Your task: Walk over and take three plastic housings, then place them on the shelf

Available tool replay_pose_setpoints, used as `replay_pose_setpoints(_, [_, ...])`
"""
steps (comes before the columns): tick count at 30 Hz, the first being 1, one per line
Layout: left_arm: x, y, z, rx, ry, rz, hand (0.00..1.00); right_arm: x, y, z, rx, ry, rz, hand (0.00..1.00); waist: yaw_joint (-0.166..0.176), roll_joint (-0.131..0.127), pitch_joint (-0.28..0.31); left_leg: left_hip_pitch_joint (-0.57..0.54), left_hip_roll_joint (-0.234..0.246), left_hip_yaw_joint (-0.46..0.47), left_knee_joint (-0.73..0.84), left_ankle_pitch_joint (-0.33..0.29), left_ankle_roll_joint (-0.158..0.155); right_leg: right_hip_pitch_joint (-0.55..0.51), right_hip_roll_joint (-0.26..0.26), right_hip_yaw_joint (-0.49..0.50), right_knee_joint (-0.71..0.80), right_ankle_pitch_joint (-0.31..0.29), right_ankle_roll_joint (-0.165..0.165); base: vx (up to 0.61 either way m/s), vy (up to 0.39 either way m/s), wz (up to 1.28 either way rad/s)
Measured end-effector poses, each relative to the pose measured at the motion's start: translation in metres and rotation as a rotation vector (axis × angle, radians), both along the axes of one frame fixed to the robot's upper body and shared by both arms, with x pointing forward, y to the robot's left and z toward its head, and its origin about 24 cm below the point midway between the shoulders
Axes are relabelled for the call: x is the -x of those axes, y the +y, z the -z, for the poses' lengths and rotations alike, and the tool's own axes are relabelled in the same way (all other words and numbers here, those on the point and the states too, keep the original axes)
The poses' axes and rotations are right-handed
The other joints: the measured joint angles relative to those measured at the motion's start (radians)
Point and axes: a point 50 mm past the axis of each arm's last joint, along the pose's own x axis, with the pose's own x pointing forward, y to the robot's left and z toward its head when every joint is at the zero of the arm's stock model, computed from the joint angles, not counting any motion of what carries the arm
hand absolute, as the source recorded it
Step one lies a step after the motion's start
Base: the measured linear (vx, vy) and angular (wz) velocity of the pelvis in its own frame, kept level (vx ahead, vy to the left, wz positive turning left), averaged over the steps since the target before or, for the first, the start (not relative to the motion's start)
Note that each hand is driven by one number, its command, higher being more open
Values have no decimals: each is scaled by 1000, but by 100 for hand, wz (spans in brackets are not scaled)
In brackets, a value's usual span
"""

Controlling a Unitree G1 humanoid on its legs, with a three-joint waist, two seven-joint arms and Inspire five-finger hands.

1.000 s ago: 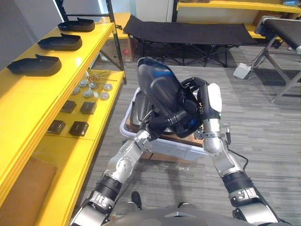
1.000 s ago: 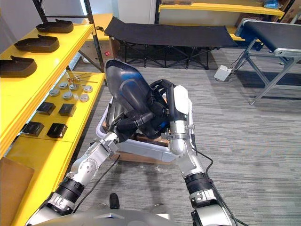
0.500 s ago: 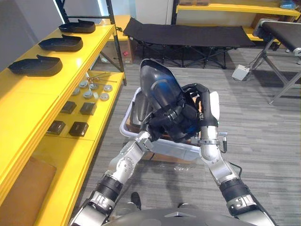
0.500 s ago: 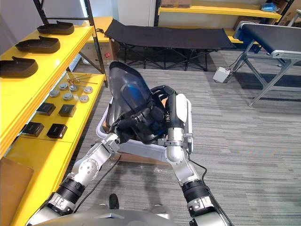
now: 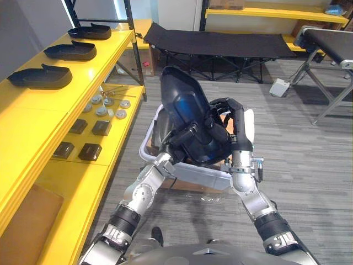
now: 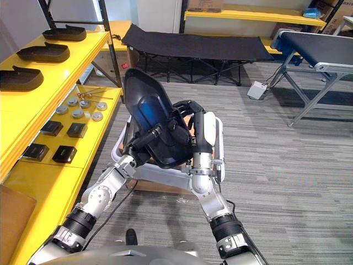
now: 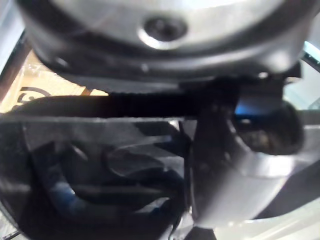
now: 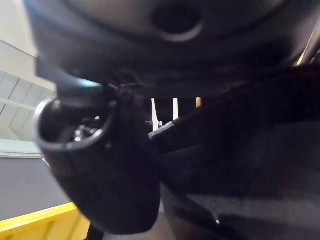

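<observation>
Left eye view: plastic housing (image 5: 185,102) gripped between left robot hand (image 5: 186,136), right robot hand (image 5: 234,118)

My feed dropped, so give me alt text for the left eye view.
The left hand and right hand grip a large dark plastic housing, held on end over a white bin on the grey floor. To the left, three more housings lie on the yellow shelf.

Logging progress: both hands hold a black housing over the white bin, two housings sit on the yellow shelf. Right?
No, left eye view shows three housings on the yellow shelf. Left hand and right hand do hold the black housing over the white bin.
</observation>
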Motion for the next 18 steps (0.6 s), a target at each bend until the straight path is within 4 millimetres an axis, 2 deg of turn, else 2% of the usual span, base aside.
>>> replay_pose_setpoints(4, [2,2,1,-25,-13,-27,0,3,-1,3,-28,19,-1,100,1,-1,0,0,0,1,0,0,0,0,0,1,0,0,0,0,0,0])
replay_pose_setpoints(6, [1,2,-8,-72,-77,-72,0,9,1,2,-75,37,-20,100,2,-1,0,0,0,4,2,0,0,-4,1,3,2,0,-1,0,0,-4])
replay_pose_setpoints(9, [7,11,-34,-96,-224,-202,0,23,2,-3,-165,49,-71,100,0,-1,0,0,0,14,3,-2,-3,-11,0,8,5,-1,-1,0,0,-9])
replay_pose_setpoints(11, [6,21,-49,-135,-321,-308,0,28,-5,-8,-230,48,-80,100,0,-1,0,0,0,18,3,-3,-4,-16,0,13,10,-2,-2,0,0,-6])
replay_pose_setpoints(13, [7,46,-65,-222,-435,-489,0,31,-23,-16,-312,35,-68,100,-9,0,0,0,0,23,0,-6,-8,-23,1,19,18,-5,-6,-1,12,-7])
replay_pose_setpoints(15, [12,62,-73,-294,-498,-605,0,35,-37,-19,-381,36,-71,100,-17,0,0,0,3,29,0,-12,-13,-28,1,26,19,-11,-14,1,19,-12])
replay_pose_setpoints(16, [18,78,-79,-343,-543,-708,0,40,-49,-18,-450,52,-83,100,-22,-1,0,0,5,38,0,-13,-14,-34,1,31,18,-12,-15,3,22,-16])
replay_pose_setpoints(18, [23,89,-84,-389,-582,-788,0,46,-58,-13,-519,84,-93,100,-26,-1,-1,0,6,44,-1,-14,-15,-36,1,35,18,-12,-15,7,16,-12])
